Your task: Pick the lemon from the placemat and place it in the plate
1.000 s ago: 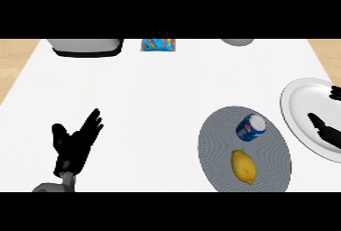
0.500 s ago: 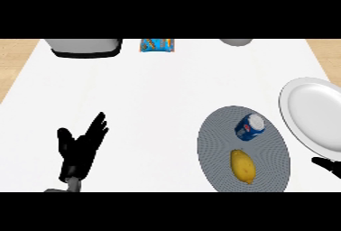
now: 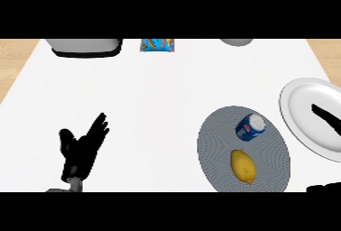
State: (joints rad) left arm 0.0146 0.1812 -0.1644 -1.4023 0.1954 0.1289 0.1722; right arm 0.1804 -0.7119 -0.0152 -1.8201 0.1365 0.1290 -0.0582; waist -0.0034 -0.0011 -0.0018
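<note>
A yellow lemon [image 3: 242,166] lies on the near part of a round grey placemat [image 3: 220,149] at the right of the counter. A blue can [image 3: 250,127] lies on the mat just beyond it. The white plate [image 3: 303,103] sits to the right of the mat, cut by the view's edge. Only a straight black finger of my right hand [image 3: 325,118] shows, stretched over the plate, with a dark piece of the arm at the lower right corner. It holds nothing. My left hand [image 3: 80,151] rests open at the lower left, fingers up, far from the lemon.
A grey appliance [image 3: 83,46] stands at the back left, a blue packet [image 3: 158,45] beside it and a grey round thing [image 3: 237,41] further right. The white counter [image 3: 153,103] ends in wooden strips at both sides.
My right hand sank from over the plate to the lower right edge, and now one finger reaches over the plate again. The left hand shifted slightly. The lemon and can stayed put.
</note>
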